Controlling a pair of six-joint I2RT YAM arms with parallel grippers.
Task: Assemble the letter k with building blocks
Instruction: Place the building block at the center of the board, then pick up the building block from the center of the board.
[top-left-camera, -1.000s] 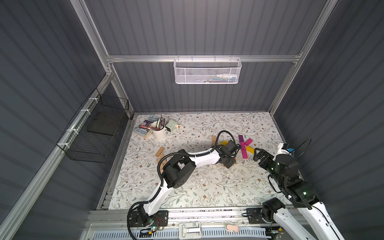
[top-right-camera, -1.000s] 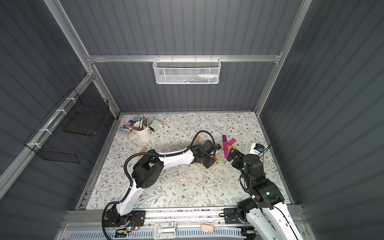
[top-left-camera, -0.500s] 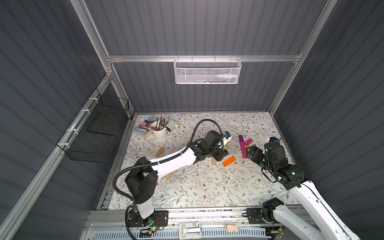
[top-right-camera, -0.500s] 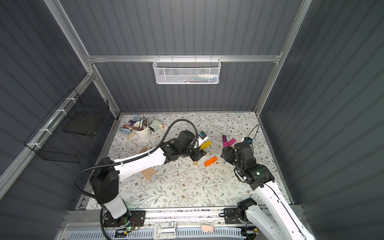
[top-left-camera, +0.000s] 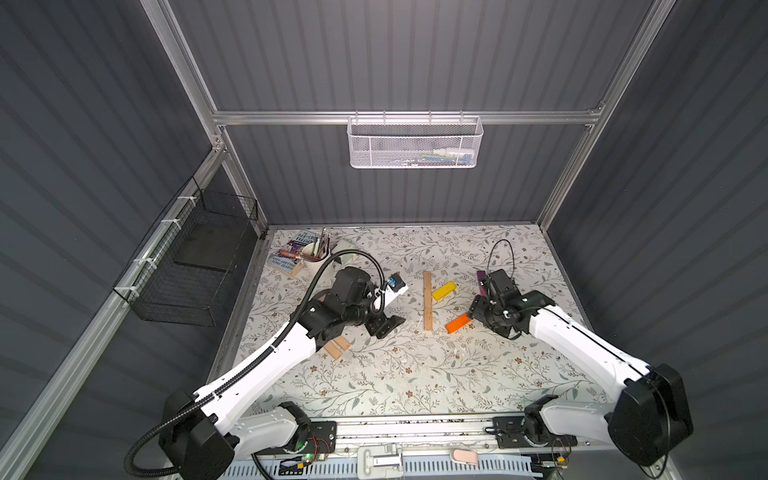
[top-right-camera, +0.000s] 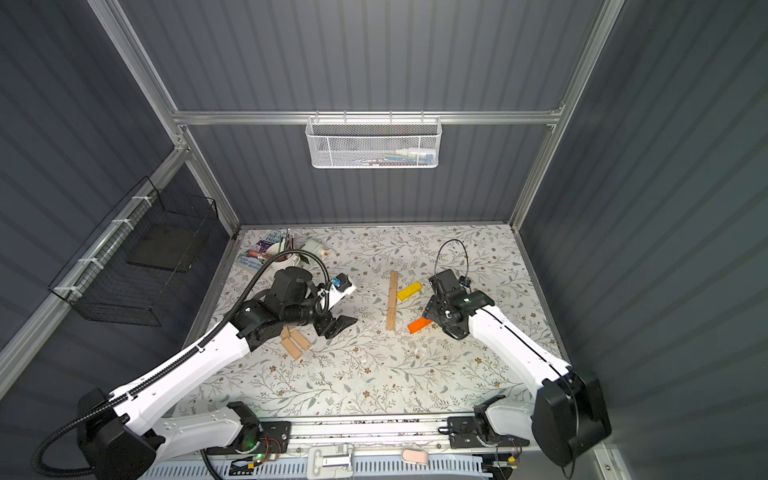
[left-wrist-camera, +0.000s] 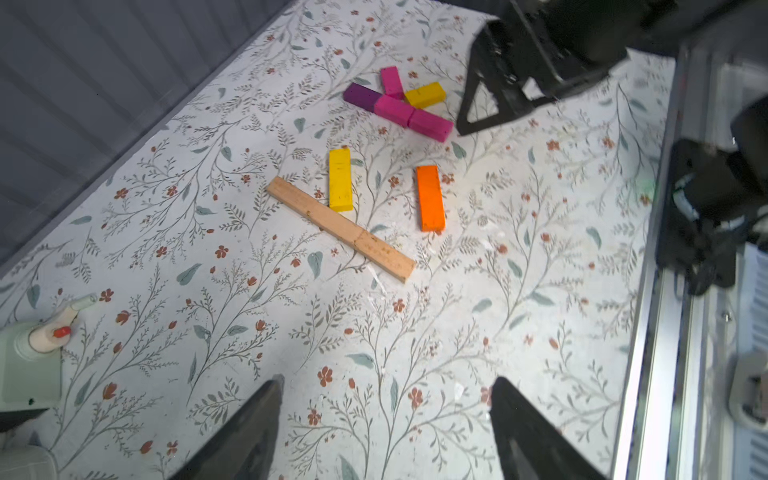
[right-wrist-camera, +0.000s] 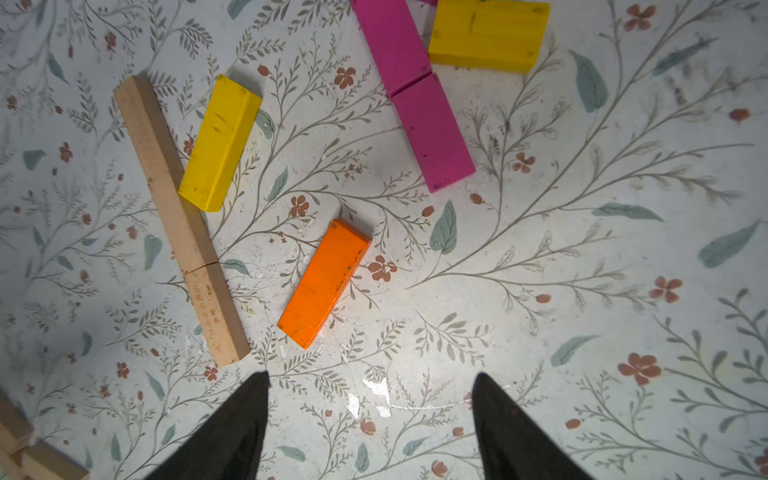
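Blocks of flat painted and bare wood, mid-table on a flowered tabletop (top-left-camera: 374, 386). Three tan planks (top-left-camera: 428, 300) end to end in one straight line. One end of a yellow block (top-left-camera: 444, 291) against that line, slanting away. On the same side an orange block (top-left-camera: 458, 323), slanted and apart from the line.

Clear only from the left wrist: a purple block (left-wrist-camera: 360, 96) and two pink blocks (left-wrist-camera: 394, 110) in a single row, with a third pink and a second yellow block (left-wrist-camera: 424, 94) angling off it; from above, largely hidden behind the right arm. Clear only from above: spare tan blocks (top-right-camera: 295, 343) beside the left arm, and a cup of brushes (top-left-camera: 314, 251) on a book (top-left-camera: 291, 257) in the far left corner.

Jaws of the left gripper (left-wrist-camera: 384, 386) spread wide and empty over bare table, well short of the tan line. Those of the right gripper (right-wrist-camera: 372, 376) likewise parted and empty, near the orange block.

Faint stamped marks on one tan plank and lettering on the book cover, both too small to read.
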